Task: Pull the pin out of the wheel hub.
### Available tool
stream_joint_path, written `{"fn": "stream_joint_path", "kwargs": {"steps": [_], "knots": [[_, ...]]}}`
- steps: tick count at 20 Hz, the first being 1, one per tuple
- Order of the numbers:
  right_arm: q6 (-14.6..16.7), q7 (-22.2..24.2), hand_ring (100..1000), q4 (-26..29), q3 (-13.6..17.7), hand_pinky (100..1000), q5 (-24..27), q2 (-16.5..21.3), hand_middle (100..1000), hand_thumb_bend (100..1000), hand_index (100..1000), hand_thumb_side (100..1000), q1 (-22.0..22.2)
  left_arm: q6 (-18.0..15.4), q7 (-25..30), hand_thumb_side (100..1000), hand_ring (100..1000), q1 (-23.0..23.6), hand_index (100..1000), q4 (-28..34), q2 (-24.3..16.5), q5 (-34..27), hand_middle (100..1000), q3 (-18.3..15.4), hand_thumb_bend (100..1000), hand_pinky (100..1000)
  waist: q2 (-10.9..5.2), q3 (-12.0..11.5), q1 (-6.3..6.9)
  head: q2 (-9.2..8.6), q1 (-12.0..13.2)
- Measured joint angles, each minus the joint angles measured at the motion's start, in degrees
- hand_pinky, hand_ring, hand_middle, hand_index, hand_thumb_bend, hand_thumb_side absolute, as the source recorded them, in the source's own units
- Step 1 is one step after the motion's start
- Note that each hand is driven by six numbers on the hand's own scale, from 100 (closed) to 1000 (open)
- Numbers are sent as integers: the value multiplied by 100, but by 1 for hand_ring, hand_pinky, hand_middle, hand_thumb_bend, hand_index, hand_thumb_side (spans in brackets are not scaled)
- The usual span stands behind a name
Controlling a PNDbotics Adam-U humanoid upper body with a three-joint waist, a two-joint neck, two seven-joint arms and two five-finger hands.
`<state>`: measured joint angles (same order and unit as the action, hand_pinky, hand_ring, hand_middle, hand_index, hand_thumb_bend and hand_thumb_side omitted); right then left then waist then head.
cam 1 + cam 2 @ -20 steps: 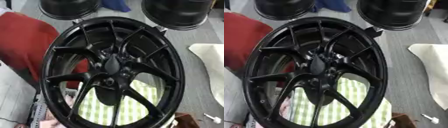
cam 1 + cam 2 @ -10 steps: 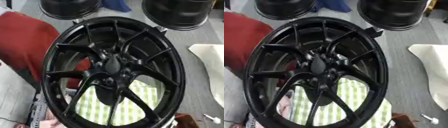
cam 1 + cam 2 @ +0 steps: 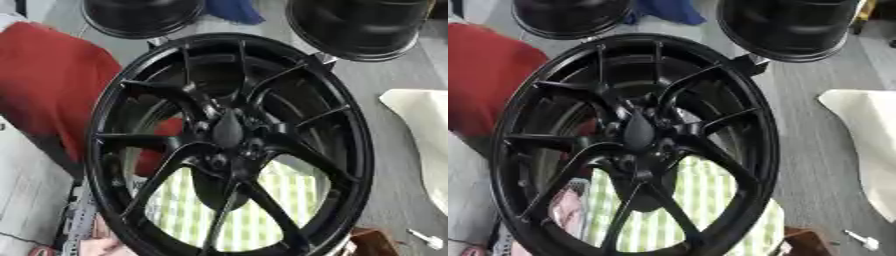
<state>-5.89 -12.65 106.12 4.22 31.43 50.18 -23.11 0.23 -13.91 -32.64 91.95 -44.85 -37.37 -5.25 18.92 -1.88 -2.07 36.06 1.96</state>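
A large black alloy wheel [image 3: 229,145] fills the middle of both views, tilted, its spokes running out from the hub [image 3: 227,134]. The hub has a dark raised centre with bolt holes around it. I cannot make out a pin on the hub. A small white thing [image 3: 427,239] lies on the grey floor at the lower right. Neither of my hands shows in either view.
Two more black wheels [image 3: 140,17] [image 3: 359,25] stand at the top. A red cloth [image 3: 52,85] lies at the left, a green-and-white checked cloth [image 3: 188,210] shows through the lower spokes, and a cream cloth [image 3: 420,120] lies on the right.
The whole picture has shifted a little, so the camera has moved. The wheel has turned clockwise, and the things around it stay as they were.
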Motion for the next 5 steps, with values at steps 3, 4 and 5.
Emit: {"fn": "stream_joint_path", "kwargs": {"steps": [3,4,5], "knots": [[4,-4,681,2,0,722,1,0,587,172,732,505,0,0,0,513,772,13,803,32,7,0,658,0,290,852,0,0,1,0,0],[4,-4,681,3,0,721,1,0,587,173,731,505,0,0,0,512,772,16,803,43,21,0,656,1,290,852,0,0,2,0,0],[4,-5,681,3,-1,721,1,0,586,174,731,505,0,0,0,512,771,20,803,60,38,0,656,1,290,852,0,0,2,0,0]]}}
